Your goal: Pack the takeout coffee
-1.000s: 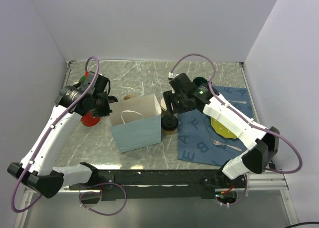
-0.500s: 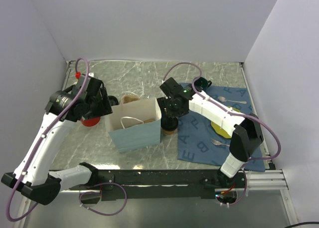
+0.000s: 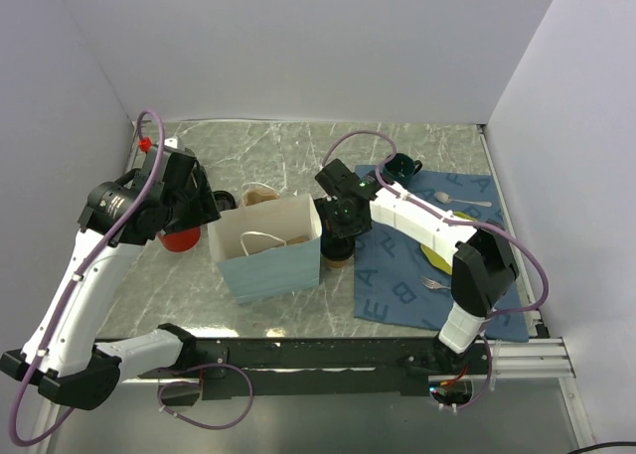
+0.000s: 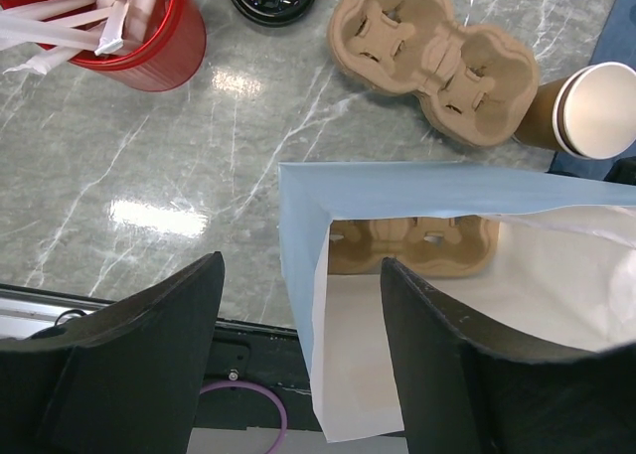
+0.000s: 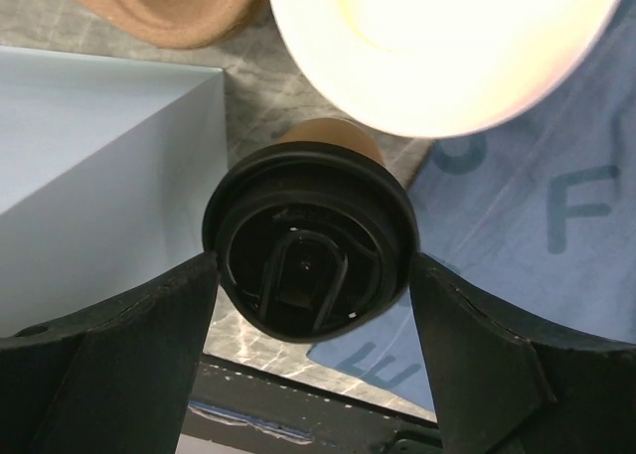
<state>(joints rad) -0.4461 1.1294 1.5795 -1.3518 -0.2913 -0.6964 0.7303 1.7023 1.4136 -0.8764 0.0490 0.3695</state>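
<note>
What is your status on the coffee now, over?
Left jaws open above the paper bag. Right jaws open, astride the lidded coffee cup. Cup stands beside bag, not packed. Unlidded cup close beside it.

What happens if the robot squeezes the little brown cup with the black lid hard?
Its wall would probably dent: the cup looks like thin paper. The black lid seems pressed onto the rim, so the top is likely stiffer. It stands upright beside the blue bag, so a sideways shove might tip it; how full it is cannot be seen.
</note>
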